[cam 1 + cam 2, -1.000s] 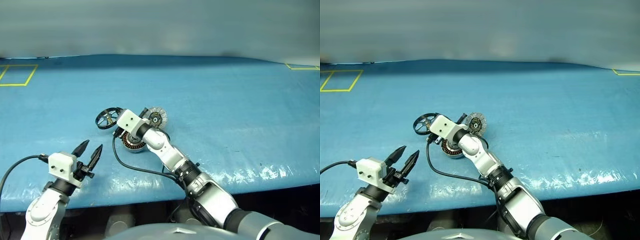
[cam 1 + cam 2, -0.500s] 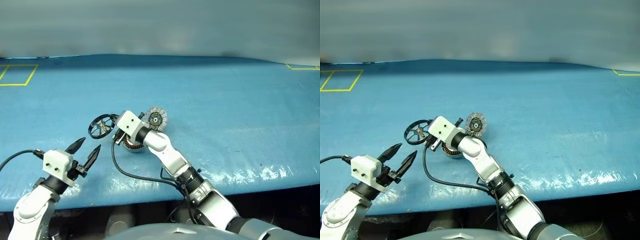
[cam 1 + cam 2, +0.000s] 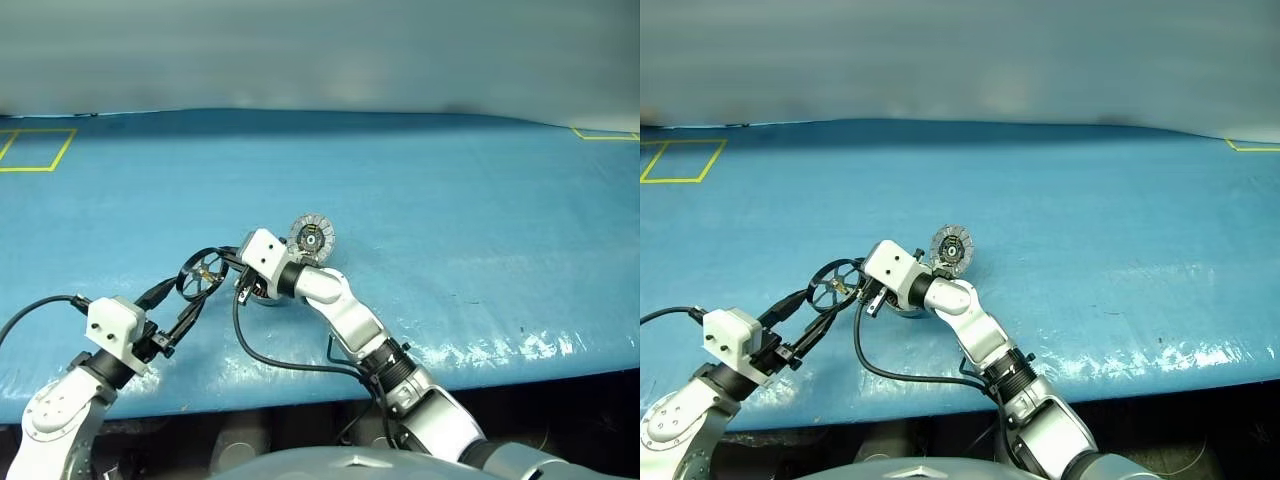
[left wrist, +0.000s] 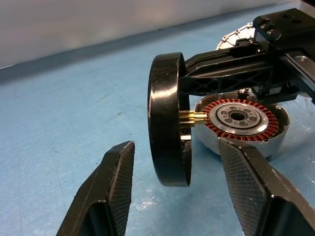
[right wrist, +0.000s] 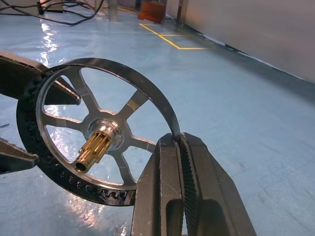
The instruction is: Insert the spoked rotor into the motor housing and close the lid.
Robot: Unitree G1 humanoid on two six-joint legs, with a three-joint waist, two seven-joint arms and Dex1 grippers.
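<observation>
One spoked rotor [image 5: 93, 147], one motor housing [image 4: 246, 125] with one lid [image 3: 311, 237] standing up behind it, the last two on the blue table [image 3: 450, 200]. Rotor pinched by its rim in the clenched right gripper [image 5: 179, 147], held on edge above the table, brass shaft toward the housing just beside it. Left gripper [image 4: 182, 182] spread and empty, fingers either side of the rotor without touching; rotor between left gripper and housing.

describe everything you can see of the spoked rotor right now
The spoked rotor is a black ring with a toothed edge, shiny silver spokes and hub, and a brass splined shaft sticking out of its centre. It is held up on edge above the blue table, its rim pinched in the shut jaws of the right gripper. It sits between the open jaws of the left gripper, untouched by them, beside the motor housing.
</observation>
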